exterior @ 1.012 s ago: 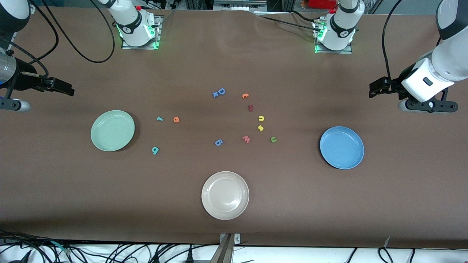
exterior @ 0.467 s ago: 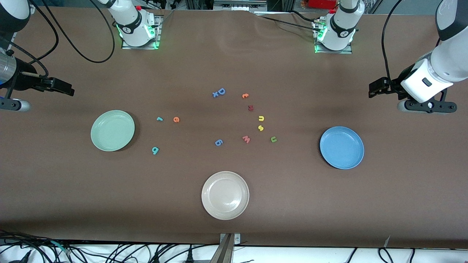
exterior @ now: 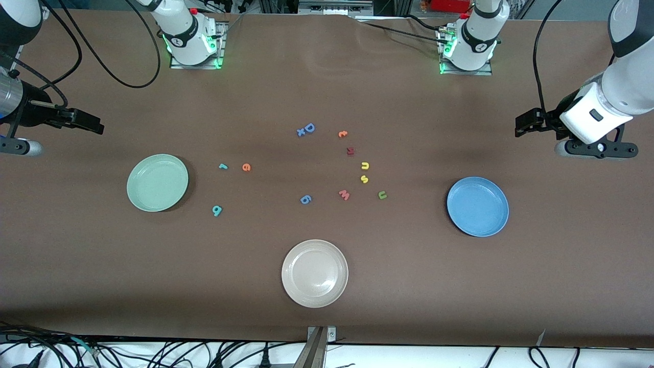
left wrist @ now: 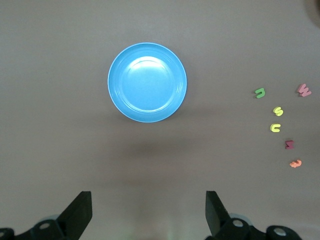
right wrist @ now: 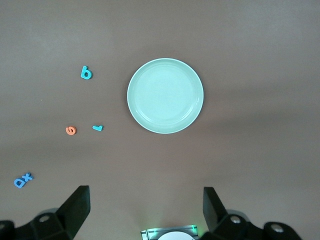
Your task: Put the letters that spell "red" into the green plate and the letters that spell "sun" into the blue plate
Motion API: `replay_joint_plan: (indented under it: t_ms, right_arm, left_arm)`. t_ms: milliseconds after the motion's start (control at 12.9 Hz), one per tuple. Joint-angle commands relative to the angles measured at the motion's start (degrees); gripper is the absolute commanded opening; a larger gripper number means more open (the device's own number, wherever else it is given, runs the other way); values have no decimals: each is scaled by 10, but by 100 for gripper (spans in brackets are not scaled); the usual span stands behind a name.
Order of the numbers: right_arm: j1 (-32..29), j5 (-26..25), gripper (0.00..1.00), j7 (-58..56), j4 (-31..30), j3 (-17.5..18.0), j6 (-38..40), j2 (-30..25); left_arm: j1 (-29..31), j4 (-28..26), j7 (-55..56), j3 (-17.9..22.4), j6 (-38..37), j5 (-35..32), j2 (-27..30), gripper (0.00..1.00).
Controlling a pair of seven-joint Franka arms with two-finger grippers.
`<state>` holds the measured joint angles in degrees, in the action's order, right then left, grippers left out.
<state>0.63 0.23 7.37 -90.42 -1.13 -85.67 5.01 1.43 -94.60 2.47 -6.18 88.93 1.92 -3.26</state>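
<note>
Waiting high with both claws wide and empty: left claw (left wrist: 146, 212) over bare worktop near the blue plate (exterior: 477, 206), right claw (right wrist: 145, 210) near the green plate (exterior: 157, 182). All 12 letters are lying loose between those plates; pinch each tiny piece squarely, starting with the orange "e" (exterior: 246, 167).

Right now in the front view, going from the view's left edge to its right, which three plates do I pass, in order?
green plate → beige plate → blue plate

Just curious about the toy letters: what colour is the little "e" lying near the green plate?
Orange. The "e" shows best in the right wrist view.
</note>
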Motion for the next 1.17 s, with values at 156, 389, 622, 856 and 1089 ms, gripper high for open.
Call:
replay_joint_plan:
  t_ms: [156, 389, 622, 856, 1089]
  right_arm:
    - [0, 13, 100, -8, 7, -4, 9, 1]
    - [0, 13, 100, -8, 7, -4, 9, 1]
    - [0, 13, 100, -8, 7, -3, 9, 1]
    - [0, 13, 100, -6, 3, -3, 7, 2]
    - [2, 13, 100, -5, 3, 1, 1, 9]
  left_arm:
    - [1, 2, 0, -1, -7, 13, 0, 100]
    - [1, -1, 3, -6, -7, 13, 1, 100]
    - [0, -1, 24, -21, -3, 13, -3, 100]
    - [-3, -1, 87, -48, 23, 13, -23, 100]
    - [-28, 0, 182, -70, 60, 13, -55, 100]
